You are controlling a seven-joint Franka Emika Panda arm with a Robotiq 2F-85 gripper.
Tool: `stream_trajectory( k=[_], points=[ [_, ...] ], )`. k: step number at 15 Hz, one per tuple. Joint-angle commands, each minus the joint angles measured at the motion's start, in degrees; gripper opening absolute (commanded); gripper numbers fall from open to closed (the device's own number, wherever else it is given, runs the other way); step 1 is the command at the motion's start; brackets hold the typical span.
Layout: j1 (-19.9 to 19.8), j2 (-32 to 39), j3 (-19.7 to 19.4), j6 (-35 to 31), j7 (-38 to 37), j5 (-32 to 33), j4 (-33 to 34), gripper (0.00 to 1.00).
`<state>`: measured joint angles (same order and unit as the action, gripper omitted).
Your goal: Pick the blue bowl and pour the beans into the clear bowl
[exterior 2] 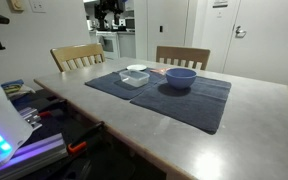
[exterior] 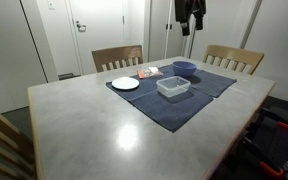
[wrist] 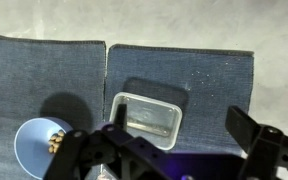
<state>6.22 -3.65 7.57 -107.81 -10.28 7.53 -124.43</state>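
The blue bowl [wrist: 32, 150], with beans [wrist: 56, 143] heaped at one side, sat on the dark cloth mat [wrist: 44, 70] just beside the clear bowl [wrist: 147, 115]. The gripper [wrist: 169, 130] hung high above, fingers spread apart and holding nothing. A grasp on the smooth rim risked slipping or tilting early, scattering beans over the mat.

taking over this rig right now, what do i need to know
Gripper: open, empty, high above the table.
Blue bowl: on the blue cloth mat, beans inside, not grasped.
Clear bowl: beside it on the mat, looks empty.
Done: nothing yet.
Left: grasp the blue bowl, lift it, pour the beans into the clear bowl.
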Motion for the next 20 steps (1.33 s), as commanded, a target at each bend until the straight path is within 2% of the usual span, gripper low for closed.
stream_trajectory(
  k=[1,5,14,17,20],
  points=[
    [-1.3,2.1,-1.9,-0.4,4.5,1.8,1.6,1.0],
    [-3.0,2.3,-4.6,-2.7,9.1,2.4,0.8,1.0],
    [-9.6,0.4,-12.6,-14.4,23.5,0.7,-4.9,1.0],
    [-12.1,-0.2,-15.4,-19.2,25.8,-0.5,-6.6,1.0],
    [-13.7,-0.8,-17.1,-20.2,27.4,1.2,-6.9,1.0]
  ],
)
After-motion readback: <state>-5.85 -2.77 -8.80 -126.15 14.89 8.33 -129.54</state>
